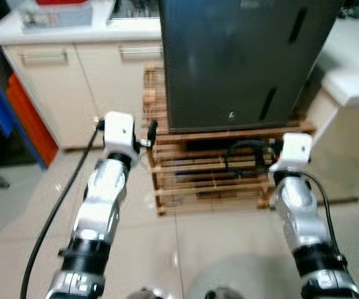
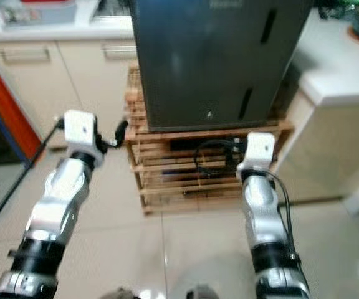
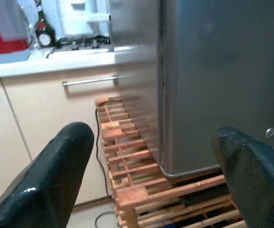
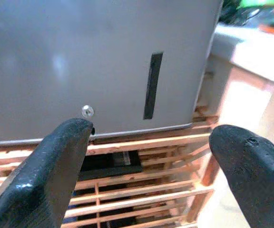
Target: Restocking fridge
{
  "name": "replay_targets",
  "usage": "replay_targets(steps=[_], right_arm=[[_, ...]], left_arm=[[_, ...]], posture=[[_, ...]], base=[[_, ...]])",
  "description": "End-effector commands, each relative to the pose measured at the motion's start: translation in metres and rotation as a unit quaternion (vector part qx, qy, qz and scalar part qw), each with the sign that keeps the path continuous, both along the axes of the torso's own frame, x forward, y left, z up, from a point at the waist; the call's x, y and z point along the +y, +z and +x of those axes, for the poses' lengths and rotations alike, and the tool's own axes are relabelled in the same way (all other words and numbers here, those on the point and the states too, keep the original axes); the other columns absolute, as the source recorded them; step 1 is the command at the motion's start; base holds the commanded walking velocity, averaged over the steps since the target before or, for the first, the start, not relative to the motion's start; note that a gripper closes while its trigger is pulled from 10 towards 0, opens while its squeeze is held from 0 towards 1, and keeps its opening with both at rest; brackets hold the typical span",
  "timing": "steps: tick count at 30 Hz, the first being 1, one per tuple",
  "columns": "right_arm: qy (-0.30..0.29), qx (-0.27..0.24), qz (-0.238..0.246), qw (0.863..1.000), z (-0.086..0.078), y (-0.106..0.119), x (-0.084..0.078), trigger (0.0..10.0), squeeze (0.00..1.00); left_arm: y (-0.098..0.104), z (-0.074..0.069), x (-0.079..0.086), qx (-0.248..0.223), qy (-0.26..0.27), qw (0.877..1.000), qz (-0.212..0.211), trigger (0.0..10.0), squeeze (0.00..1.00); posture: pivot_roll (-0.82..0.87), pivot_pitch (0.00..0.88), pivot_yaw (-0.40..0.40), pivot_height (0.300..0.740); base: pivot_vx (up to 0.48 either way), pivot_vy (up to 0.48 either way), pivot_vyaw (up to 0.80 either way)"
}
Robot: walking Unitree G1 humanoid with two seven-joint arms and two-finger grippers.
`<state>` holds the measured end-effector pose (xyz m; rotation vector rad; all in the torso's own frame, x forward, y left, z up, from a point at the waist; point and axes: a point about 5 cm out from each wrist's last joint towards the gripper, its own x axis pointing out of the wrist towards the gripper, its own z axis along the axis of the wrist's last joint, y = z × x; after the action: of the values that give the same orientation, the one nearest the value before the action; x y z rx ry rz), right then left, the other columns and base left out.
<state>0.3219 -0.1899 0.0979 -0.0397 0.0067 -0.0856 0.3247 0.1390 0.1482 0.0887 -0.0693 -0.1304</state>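
A dark grey fridge (image 1: 235,56) stands with its door shut on a low wooden slatted rack (image 1: 210,180). My left gripper (image 1: 149,133) is held out at the fridge's lower left corner, level with the top of the rack. In the left wrist view its black fingers (image 3: 56,175) are spread wide with nothing between them. My right gripper (image 4: 151,171) is open too and faces the fridge's lower right front, near a small round lock (image 4: 86,111) and a vertical slot (image 4: 152,85). Neither gripper touches the fridge.
Cream cabinets (image 1: 61,81) under a white counter (image 1: 55,28) run along the left behind the rack. Blue and orange crates (image 1: 17,106) stand at far left. Another white counter (image 1: 354,62) closes in the right side. A black cable (image 1: 242,156) loops in front of the rack. Tiled floor (image 1: 186,249) lies in front.
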Motion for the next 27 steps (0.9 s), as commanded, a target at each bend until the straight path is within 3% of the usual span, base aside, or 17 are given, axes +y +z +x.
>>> replay_targets(steps=[1,15,20,21,24,27], right_arm=[[0.015,-0.007,0.003,1.0,0.002,0.004,0.009,10.0,1.0],[0.025,-0.014,-0.006,1.0,0.0,0.005,0.01,10.0,1.0],[0.069,-0.053,-0.009,0.996,-0.004,0.016,0.021,10.0,1.0],[0.065,-0.053,-0.012,0.996,-0.005,0.015,0.019,10.0,0.0],[0.052,-0.037,-0.001,0.998,-0.004,0.012,0.015,10.0,0.0],[0.052,-0.033,-0.006,0.998,-0.001,0.011,0.015,10.0,0.0]], left_arm=[[0.001,0.0,0.006,0.0,0.004,1.0,0.003,10.0,0.0],[0.0,0.001,0.003,0.001,0.002,1.0,0.005,10.0,0.0],[-0.001,-0.002,0.002,-0.005,0.004,1.0,0.022,10.0,0.0],[-0.001,-0.005,0.003,-0.01,-0.001,1.0,0.028,10.0,0.0],[0.002,-0.008,0.011,-0.019,0.005,1.0,-0.001,10.0,0.0],[0.001,-0.007,0.013,-0.017,0.009,1.0,-0.001,10.0,0.0]], posture=[[-0.03,0.0,0.022,0.74],[-0.03,0.0,0.015,0.74],[-0.02,0.0,0.003,0.74],[-0.01,0.0,-0.007,0.74],[0.0,0.0,-0.013,0.74],[-0.01,0.0,-0.014,0.74]], base=[[0.0,0.48,-0.77],[0.0,0.48,-0.78],[0.0,0.0,0.0],[0.0,0.0,0.0],[0.136,0.082,0.0],[0.409,0.247,0.0]])
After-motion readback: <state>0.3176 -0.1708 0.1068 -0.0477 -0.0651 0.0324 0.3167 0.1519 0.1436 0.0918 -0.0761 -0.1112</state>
